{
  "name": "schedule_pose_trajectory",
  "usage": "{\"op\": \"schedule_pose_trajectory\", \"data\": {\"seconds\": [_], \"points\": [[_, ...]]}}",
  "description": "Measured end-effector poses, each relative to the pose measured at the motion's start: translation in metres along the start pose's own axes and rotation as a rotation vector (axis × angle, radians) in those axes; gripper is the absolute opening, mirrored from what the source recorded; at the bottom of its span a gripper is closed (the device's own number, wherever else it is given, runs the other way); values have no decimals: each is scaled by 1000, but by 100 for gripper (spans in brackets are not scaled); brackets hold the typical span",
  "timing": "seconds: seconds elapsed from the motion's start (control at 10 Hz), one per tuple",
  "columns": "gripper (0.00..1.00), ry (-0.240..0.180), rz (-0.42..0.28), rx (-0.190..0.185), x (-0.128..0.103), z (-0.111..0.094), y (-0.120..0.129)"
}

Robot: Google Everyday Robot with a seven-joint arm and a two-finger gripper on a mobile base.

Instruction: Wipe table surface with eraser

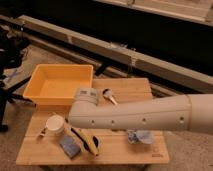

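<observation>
The eraser (70, 146), a small flat blue-grey block, lies near the front left of the wooden table surface (131, 88), right of and below a white cup (55, 124). My big white arm (145, 117) stretches across the middle of the table from the right, and its rounded joint (86, 100) sits above the cup and eraser. My gripper is out of sight; no part of it shows past the arm. Nothing is touching the eraser.
A yellow plastic tub (60, 85) fills the table's back left. A banana (88, 141) lies just right of the eraser. A pale blue-grey cloth (140, 136) sits front right under the arm. A small white object (109, 96) lies mid-table. A dark machine stands at the left.
</observation>
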Motion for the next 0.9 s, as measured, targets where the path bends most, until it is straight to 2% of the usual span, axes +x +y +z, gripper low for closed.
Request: {"op": "schedule_pose_trajectory", "data": {"seconds": [0.2,0.4,0.5,0.9], "points": [[65,-43,-150,-31,8,29,-23],[65,-85,-186,-43,11,45,-24],[65,-115,-197,-54,10,58,-17],[65,-191,-246,-101,1,93,12]]}}
